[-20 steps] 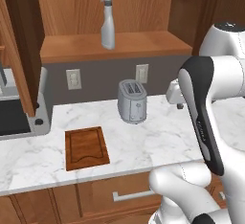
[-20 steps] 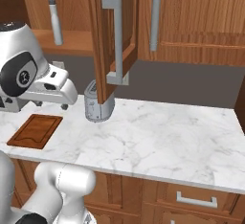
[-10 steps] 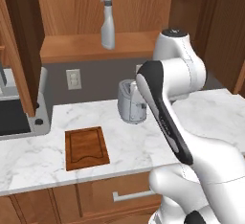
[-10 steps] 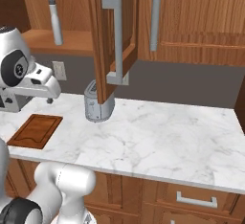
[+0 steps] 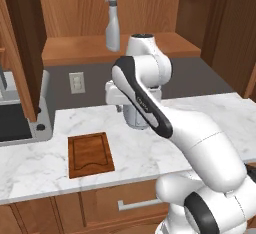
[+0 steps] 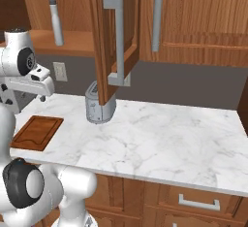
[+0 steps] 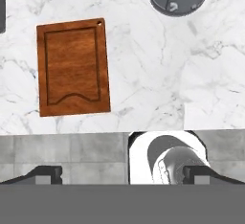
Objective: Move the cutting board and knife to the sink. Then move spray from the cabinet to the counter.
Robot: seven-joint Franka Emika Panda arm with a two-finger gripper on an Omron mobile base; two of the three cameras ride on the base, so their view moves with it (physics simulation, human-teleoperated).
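Desk [image 5: 150, 153]: white marble top with grey veins, sitting above brown drawers [image 6: 193, 202] and carrying the board and the toaster.
Cabinet [image 6: 114, 32]: brown wall unit hanging above the desk; its door is standing open, with a long grey bar handle [image 6: 117, 39] jutting forward in the right base view.
Sink [image 5: 15, 123]: dark basin lying at the far left of the left base view, beside the desk's end.
Toaster [image 6: 97, 105]: grey, standing at the back of the desk, half hidden behind the open door in the right base view and behind the arm in the left base view.
Cutting board [image 7: 72, 66]: lying flat on the desk, nothing resting on it, well apart from the toaster.
Spray [image 5: 112, 27]: standing upright on the cabinet shelf, above and behind the arm.
End effector [image 7: 122, 175]: hovering high over the desk, looking straight down, its fingertips [image 7: 45, 174] spread wide with nothing between them; the board is lying below and off to one side.
Wall outlet [image 5: 76, 82]: sitting on the grey back wall under the shelf.
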